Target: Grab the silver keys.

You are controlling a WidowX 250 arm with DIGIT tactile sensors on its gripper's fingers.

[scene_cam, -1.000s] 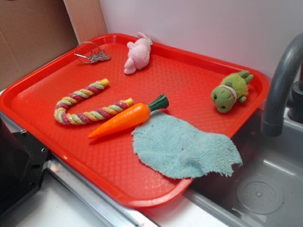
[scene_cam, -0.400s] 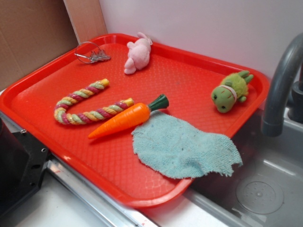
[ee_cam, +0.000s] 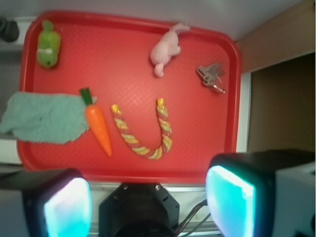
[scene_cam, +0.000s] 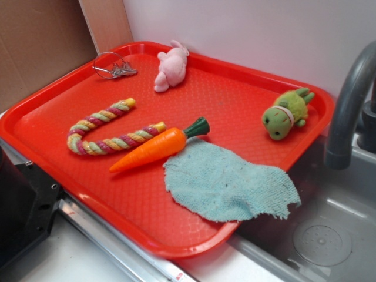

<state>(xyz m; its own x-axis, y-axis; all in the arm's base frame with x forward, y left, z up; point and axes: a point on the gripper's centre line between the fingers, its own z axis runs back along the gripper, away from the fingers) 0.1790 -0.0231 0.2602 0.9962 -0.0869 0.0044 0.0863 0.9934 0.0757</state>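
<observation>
The silver keys (scene_cam: pixel 116 70) lie on a thin wire ring in the far left corner of the red tray (scene_cam: pixel 247 88), just left of a pink plush toy (scene_cam: pixel 170 66). In the wrist view the keys (ee_cam: pixel 211 76) sit near the tray's upper right corner, beside the pink plush (ee_cam: pixel 165 48). My gripper (ee_cam: pixel 148 202) hangs high above the tray's near edge, open, its two glowing pads wide apart with nothing between them. The keys are far ahead of it and to the right. The exterior view does not show the fingers.
On the tray lie a striped rope toy (scene_cam: pixel 106 132), a toy carrot (scene_cam: pixel 155 147), a teal cloth (scene_cam: pixel 229 182) over the near right rim and a green plush (scene_cam: pixel 286 113). A grey tap (scene_cam: pixel 346 106) and sink stand at the right; a black robot base (scene_cam: pixel 23 202) at lower left.
</observation>
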